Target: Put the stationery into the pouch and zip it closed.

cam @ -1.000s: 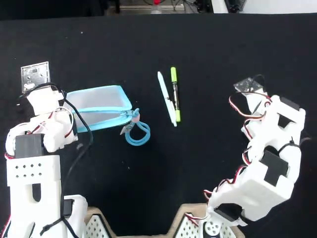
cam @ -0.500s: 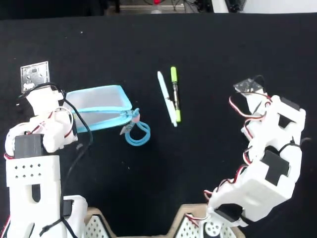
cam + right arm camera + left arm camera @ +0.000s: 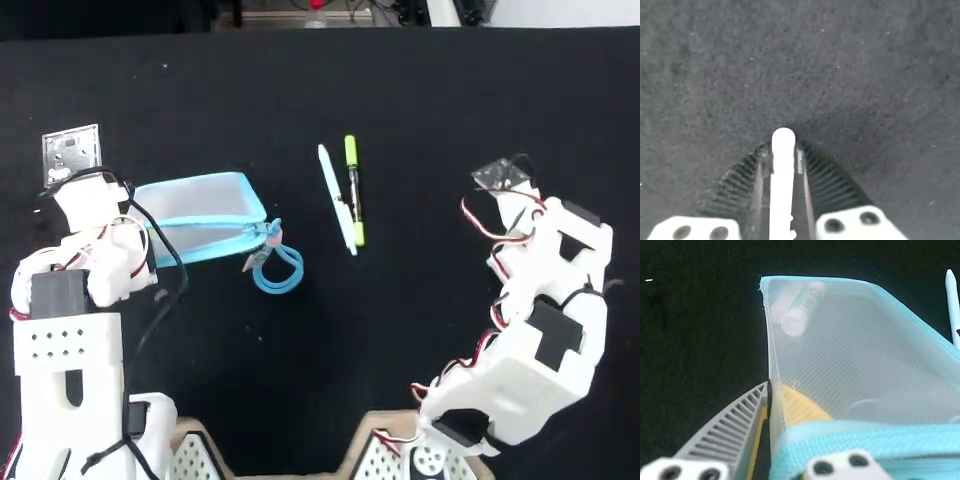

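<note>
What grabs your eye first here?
The teal-edged pouch lies at the left of the table, one end clamped in the left tool, with a capped tube showing through its mesh. A white pen and a green pen lie side by side mid-table, outside the pouch. At the right, the right tool is shut on a white stick.

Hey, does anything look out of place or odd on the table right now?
Nothing is spilled or damaged. A white pen and a green highlighter lie loose beside each other, apart from the pouch, and the right gripper is shut on a white stick far from it.
</note>
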{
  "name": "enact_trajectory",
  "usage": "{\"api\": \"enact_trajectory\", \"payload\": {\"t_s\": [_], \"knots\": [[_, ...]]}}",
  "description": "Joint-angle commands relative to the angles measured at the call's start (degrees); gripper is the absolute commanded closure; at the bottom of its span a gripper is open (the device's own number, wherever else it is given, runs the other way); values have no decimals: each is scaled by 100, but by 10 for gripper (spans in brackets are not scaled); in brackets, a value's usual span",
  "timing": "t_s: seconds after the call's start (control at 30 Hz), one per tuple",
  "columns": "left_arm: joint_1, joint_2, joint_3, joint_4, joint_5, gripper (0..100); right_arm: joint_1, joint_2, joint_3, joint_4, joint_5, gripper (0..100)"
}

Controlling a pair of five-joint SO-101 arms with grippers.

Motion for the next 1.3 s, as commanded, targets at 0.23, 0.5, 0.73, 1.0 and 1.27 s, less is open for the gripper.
{"api": "enact_trajectory", "payload": {"t_s": [0.23,0.5,0.73,1.0,1.27], "knots": [[-22,149,145,0,-26,970,-141,-2536,101,1873,35,988],[-22,158,145,9,-26,970,-1407,-4092,251,1916,-1319,988],[-22,185,154,18,-26,970,-3033,-5473,251,2453,-2576,988],[-22,185,154,18,-26,970,-4835,-7477,242,2725,-3429,988],[-22,193,154,18,-26,970,-6927,-8892,374,2224,-4053,988]]}}
